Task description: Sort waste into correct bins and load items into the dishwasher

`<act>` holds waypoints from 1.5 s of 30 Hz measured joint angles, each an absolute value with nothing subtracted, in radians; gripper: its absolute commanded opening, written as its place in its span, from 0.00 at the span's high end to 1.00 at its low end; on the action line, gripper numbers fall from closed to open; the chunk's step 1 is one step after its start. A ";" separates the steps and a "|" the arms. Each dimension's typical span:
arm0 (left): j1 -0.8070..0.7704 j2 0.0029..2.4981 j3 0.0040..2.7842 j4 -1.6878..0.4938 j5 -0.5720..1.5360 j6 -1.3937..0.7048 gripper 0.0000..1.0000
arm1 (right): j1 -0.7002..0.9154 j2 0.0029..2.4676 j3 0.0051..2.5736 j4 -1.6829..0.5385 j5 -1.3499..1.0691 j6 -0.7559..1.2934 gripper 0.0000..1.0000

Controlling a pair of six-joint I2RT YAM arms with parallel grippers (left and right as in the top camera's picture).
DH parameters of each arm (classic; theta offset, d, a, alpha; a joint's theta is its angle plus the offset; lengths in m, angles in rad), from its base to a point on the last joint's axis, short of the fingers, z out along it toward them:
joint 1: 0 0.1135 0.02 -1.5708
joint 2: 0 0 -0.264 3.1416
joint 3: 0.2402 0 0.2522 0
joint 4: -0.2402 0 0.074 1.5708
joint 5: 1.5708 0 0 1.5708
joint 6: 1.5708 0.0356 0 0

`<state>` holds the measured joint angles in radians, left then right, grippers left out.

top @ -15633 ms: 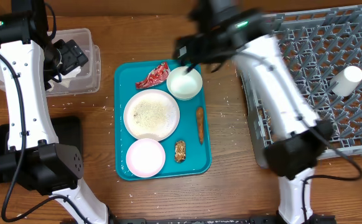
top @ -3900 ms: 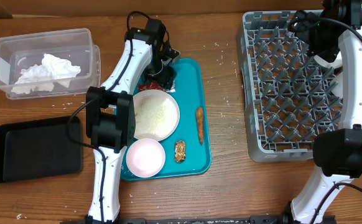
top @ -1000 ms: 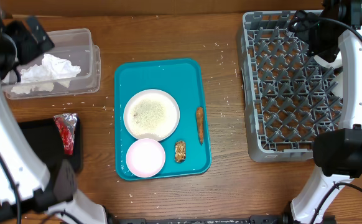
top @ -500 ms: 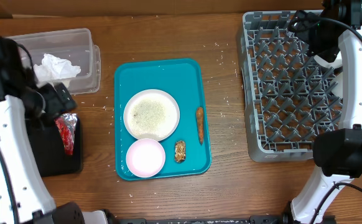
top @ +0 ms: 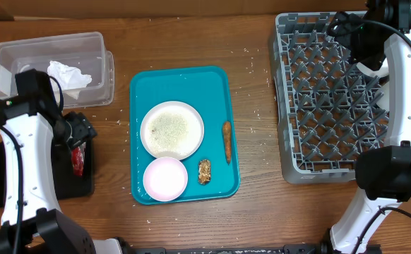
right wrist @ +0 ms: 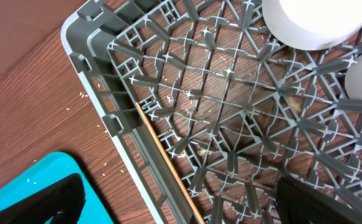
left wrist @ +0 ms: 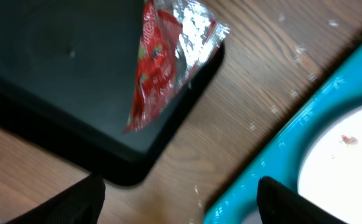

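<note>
A red foil wrapper (top: 76, 159) lies on the black tray (top: 22, 190) at the left; it also shows in the left wrist view (left wrist: 162, 62). My left gripper (top: 80, 131) is open and empty just above it, over the black tray's back right corner. The teal tray holds a white plate (top: 171, 130), a pink bowl (top: 165, 178), an orange sausage-like piece (top: 227, 140) and a brown snack (top: 204, 171). My right gripper (top: 348, 28) is open and empty over the far part of the grey dish rack (top: 318, 106), near a white cup (right wrist: 318, 22).
A clear plastic bin (top: 85, 49) with crumpled tissue (top: 68, 72) stands at the back left. Crumbs are scattered on the wooden table. The right arm runs along the rack's right side. The teal tray's corner shows in the right wrist view (right wrist: 50, 186).
My left arm has swung from beside the clear bin down, to the black tray's right edge. The wrapper has moved from the teal tray to the black tray. The right arm has moved from the teal tray to the far part of the rack.
</note>
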<state>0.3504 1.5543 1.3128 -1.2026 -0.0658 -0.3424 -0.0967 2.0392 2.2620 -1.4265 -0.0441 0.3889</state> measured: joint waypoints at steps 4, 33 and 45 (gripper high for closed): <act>0.363 1.556 1.228 -1.098 -0.098 -0.345 0.21 | -0.096 2.039 2.262 -1.426 -0.044 0.389 0.00; 0.363 1.739 1.173 -0.813 -0.215 -0.371 0.60 | -0.096 2.039 2.262 -1.427 -0.044 0.389 0.00; 0.363 1.739 1.173 -0.769 -0.222 -0.374 0.96 | -0.097 2.039 2.262 -1.426 -0.044 0.389 0.00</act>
<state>0.3630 1.7393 1.1728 -0.7692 -0.2222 -0.3740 -0.0967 2.0392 2.2620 -1.4261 -0.0441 0.3889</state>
